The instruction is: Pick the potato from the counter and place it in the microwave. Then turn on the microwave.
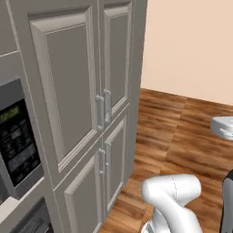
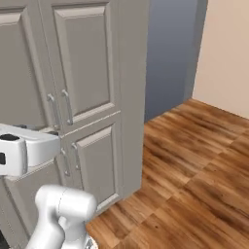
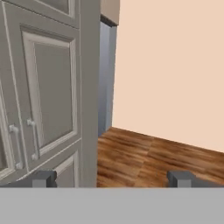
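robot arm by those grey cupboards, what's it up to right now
The white arm is handling nothing at this moment. Its gripper has the jaws wide open and empty, pointed past the tall grey cupboard doors toward the wood floor and the peach wall. A dark appliance panel with buttons sits at the far left of the left base view. No potato or counter is in sight, so the pick has not been made yet.
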Controlling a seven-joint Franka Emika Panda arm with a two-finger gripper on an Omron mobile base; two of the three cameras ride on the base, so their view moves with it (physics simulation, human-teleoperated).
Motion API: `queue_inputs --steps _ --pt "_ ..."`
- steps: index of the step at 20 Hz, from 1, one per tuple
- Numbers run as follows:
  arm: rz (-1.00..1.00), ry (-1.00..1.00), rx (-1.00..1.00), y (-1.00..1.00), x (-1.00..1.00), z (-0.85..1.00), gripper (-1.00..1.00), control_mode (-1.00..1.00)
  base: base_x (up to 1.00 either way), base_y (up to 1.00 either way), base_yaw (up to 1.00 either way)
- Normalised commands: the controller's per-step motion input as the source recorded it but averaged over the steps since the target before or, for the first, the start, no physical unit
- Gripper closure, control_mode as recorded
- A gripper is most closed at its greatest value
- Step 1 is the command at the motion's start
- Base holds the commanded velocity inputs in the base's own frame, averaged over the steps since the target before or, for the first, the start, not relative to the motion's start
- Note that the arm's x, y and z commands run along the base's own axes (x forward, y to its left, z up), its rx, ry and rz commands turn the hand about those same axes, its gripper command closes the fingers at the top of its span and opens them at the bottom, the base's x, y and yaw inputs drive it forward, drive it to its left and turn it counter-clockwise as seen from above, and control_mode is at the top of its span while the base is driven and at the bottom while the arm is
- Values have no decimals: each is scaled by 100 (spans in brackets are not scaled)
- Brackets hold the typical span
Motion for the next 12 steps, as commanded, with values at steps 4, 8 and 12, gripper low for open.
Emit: queue_inputs --steps 4,8,12 --pt "0 0 0 0 0 0 -100 100 1 -69 -41" --pt "0 0 0 0 0 0 -100 100 7 -61 -44" --pt "0 0 0 0 0 0 -100 100 18 -40 -48"
